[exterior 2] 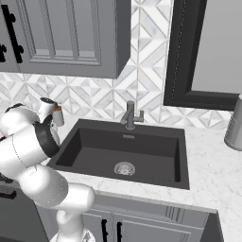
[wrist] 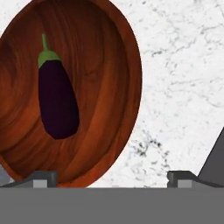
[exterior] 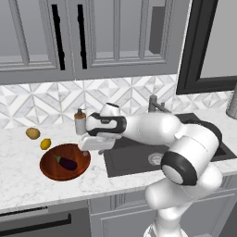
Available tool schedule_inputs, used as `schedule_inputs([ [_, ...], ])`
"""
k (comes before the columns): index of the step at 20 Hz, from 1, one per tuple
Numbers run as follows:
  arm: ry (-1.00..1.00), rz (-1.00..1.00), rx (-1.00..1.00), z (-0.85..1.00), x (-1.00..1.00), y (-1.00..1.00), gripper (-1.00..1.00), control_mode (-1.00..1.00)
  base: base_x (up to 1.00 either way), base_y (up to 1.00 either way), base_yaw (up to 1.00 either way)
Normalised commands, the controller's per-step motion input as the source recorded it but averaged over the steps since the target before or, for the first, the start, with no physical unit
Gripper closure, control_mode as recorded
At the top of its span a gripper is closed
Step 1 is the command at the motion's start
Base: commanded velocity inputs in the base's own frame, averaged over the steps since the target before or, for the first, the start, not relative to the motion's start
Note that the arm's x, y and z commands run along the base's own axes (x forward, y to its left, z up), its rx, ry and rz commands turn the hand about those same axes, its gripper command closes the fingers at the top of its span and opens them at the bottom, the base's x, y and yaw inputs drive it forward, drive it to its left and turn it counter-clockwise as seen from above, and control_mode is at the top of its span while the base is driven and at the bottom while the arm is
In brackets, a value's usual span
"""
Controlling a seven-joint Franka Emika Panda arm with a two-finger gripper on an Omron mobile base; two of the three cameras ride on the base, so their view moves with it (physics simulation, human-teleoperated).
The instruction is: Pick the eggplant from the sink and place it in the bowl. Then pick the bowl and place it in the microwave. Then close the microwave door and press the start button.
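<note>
With the eggplant already lying in the wooden bowl near the worktop's front edge, the gripper — jaws spread wide, holding nothing — hovers over the bowl's sink-side rim, the likely grasp point.

bowl cut off at the hand view's left and top edges, near sink rim hidden behind the white arm in the left base view, metal canister clipped by the right edge, soap bottle partly behind the arm
</note>
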Motion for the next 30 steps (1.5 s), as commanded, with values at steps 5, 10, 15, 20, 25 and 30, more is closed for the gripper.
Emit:
schedule_inputs([
  [5, 0.0, -0.02, 0.0, -0.19, 0.22, 0.1, -1.0, -1.0, 0.0, 0.0, 0.0],
  [10, 0.0, -0.04, 0.0, -0.2, 0.11, 0.29, -1.0, -1.0, 0.0, 0.0, 0.0],
  [15, 0.0, -0.02, 0.0, -0.3, 0.02, 0.11, -1.0, -1.0, 0.0, 0.0, 0.0],
  [20, 0.0, 0.0, 0.0, -0.17, 0.0, 0.18, 1.0, -1.0, 0.0, 0.0, 0.0],
  [25, 0.0, 0.0, 0.0, 0.0, 0.0, 0.05, 1.0, -1.0, 0.0, 0.0, 0.0],
  [30, 0.0, -0.07, 0.02, 0.0, -0.09, -0.02, 1.0, -1.0, 0.0, 0.0, 0.0],
])
